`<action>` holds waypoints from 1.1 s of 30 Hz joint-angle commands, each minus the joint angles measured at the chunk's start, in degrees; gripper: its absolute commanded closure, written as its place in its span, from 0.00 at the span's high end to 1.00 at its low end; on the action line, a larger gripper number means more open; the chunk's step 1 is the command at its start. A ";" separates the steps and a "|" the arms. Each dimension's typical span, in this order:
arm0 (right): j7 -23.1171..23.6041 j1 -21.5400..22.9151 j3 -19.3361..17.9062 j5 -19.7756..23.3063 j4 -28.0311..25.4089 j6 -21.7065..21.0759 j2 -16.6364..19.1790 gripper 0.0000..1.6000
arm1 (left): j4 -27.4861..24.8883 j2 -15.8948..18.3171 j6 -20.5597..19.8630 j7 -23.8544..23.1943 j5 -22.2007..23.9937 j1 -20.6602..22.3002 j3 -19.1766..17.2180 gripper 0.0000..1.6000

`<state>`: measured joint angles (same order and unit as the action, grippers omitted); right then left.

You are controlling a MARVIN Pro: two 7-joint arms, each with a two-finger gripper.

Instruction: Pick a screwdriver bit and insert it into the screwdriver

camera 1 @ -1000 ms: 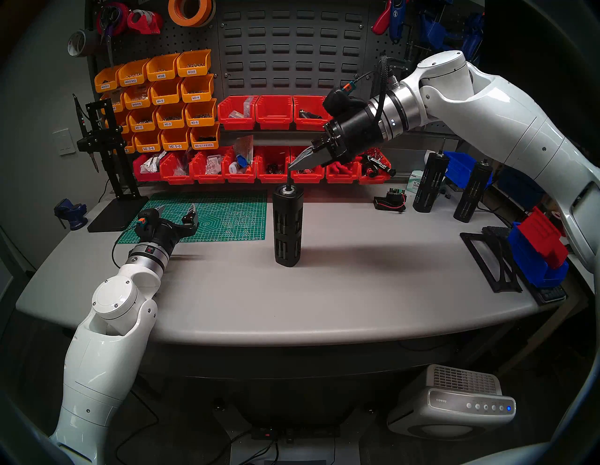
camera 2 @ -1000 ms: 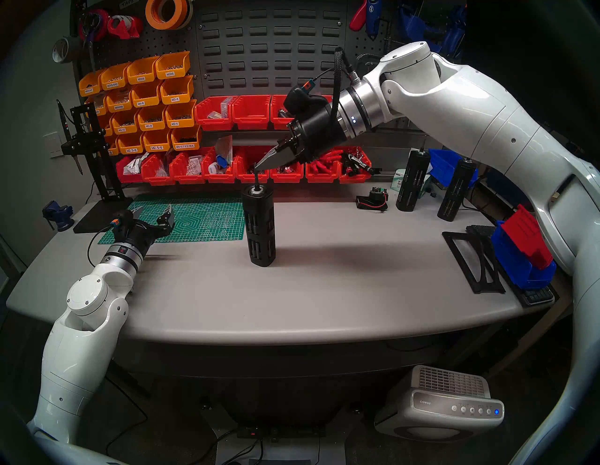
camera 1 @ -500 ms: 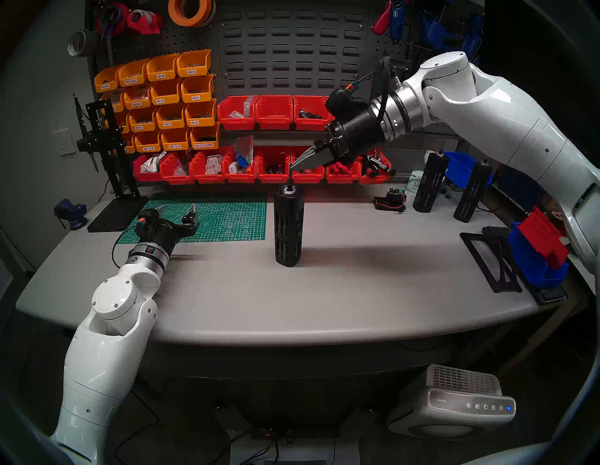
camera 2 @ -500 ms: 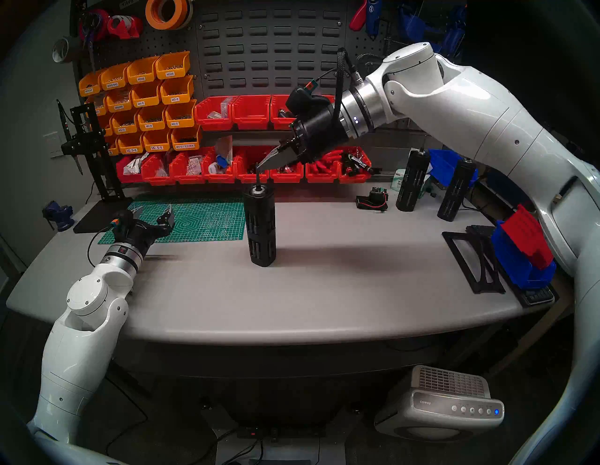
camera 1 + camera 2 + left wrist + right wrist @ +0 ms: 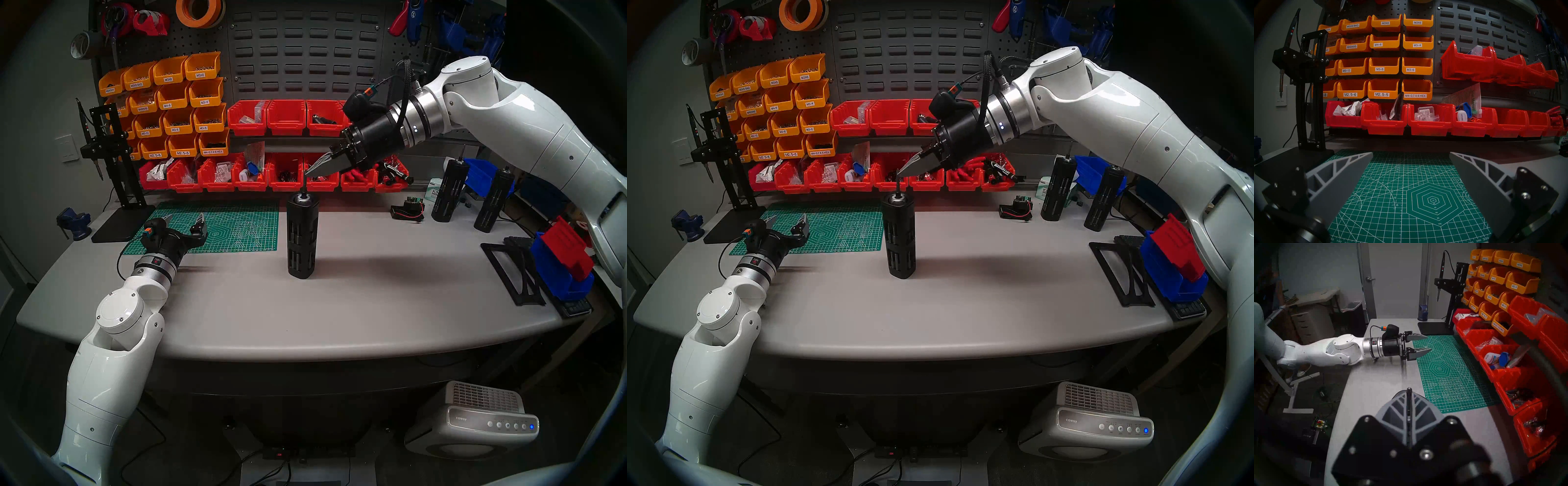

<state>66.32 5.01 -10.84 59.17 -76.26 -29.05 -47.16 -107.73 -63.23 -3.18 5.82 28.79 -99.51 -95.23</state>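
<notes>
The screwdriver (image 5: 302, 237) (image 5: 901, 237), a tall black slotted cylinder, stands upright at the middle of the grey table. Directly above its silver-ringed top, my right gripper (image 5: 306, 173) (image 5: 900, 172) (image 5: 1409, 391) is shut on the screwdriver bit (image 5: 304, 186) (image 5: 898, 186) (image 5: 1409, 395). This thin dark rod hangs down from the fingertips, and its lower end reaches the socket. My left gripper (image 5: 185, 220) (image 5: 787, 222) (image 5: 1411, 161) (image 5: 1423, 344) rests low over the green cutting mat (image 5: 1407, 195), open and holding nothing.
Two more black cylinders (image 5: 448, 191) (image 5: 493, 202) stand at the back right beside a small circuit board (image 5: 409, 208). Red bins (image 5: 285, 173) line the back edge. A black stand (image 5: 108, 163) is at the back left, and stacked blue and red bins (image 5: 563, 264) are at the right edge.
My right gripper, still shut on the bit, has shifted slightly to the right, and the screwdriver's top has shifted with it. The left arm has not moved.
</notes>
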 commanded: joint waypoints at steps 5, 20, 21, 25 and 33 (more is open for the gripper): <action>0.38 0.95 -1.02 0.66 0.30 0.34 -0.30 0.19 | -1.65 0.02 1.09 -0.05 0.05 1.36 -0.61 1.00; -0.12 0.88 -1.23 0.92 -0.15 0.57 -0.30 0.49 | -1.64 0.03 1.07 -0.05 0.05 1.37 -0.61 1.00; -0.14 0.93 -1.25 0.95 -0.20 0.52 -0.26 0.49 | -1.64 0.03 1.06 -0.05 0.05 1.37 -0.61 1.00; -0.64 1.12 -1.35 0.93 -0.67 0.37 0.07 0.49 | -1.64 0.03 1.05 -0.05 0.05 1.37 -0.61 1.00; -0.19 2.26 -1.73 0.90 -2.07 -0.02 1.50 0.49 | -1.63 0.05 0.99 -0.05 0.05 1.37 -0.61 1.00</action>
<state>65.57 4.47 -10.61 59.56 -77.47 -28.54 -47.20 -107.73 -63.24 -3.18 5.81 28.78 -99.51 -95.23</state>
